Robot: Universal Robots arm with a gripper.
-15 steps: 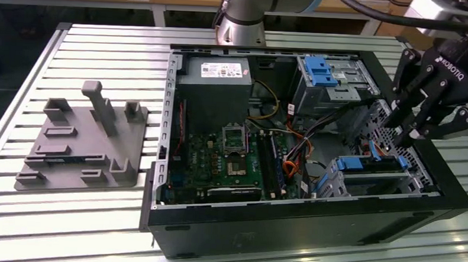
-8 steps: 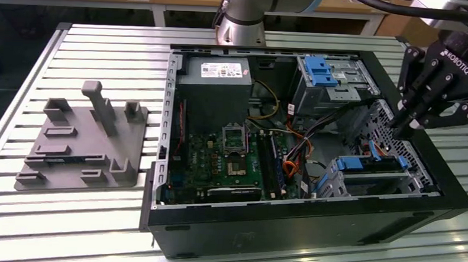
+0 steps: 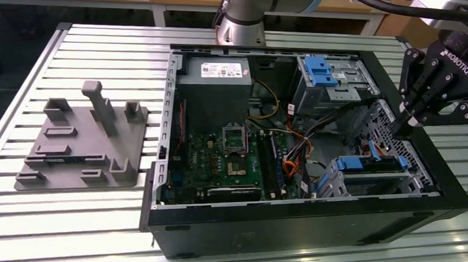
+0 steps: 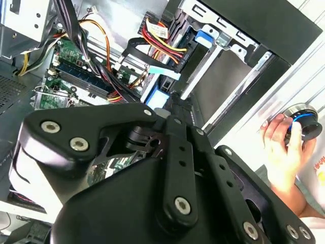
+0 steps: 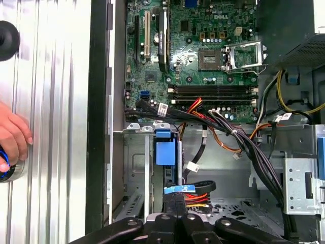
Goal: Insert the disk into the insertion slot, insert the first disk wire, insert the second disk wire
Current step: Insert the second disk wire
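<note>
Blue-framed disk (image 3: 372,165) sits in the insertion slot (image 3: 358,182), apparently beneath the tool (image 3: 406,128).

There is one open computer case (image 3: 293,225) on the slatted surface (image 3: 103,36). Inside it there is one green board (image 3: 225,166), one grey power box (image 3: 214,71) and two silver cages: the insertion slot (image 3: 409,183) with one disk (image 3: 372,165) in it, and one taller cage (image 3: 331,82) with a blue latch (image 3: 319,71). One grey holder (image 3: 83,142) sits beside the case. One gripper (image 3: 408,124) hangs over the case. One person's hand (image 4: 282,147) rests on one round knob (image 4: 300,122) in the second wrist view.
</note>
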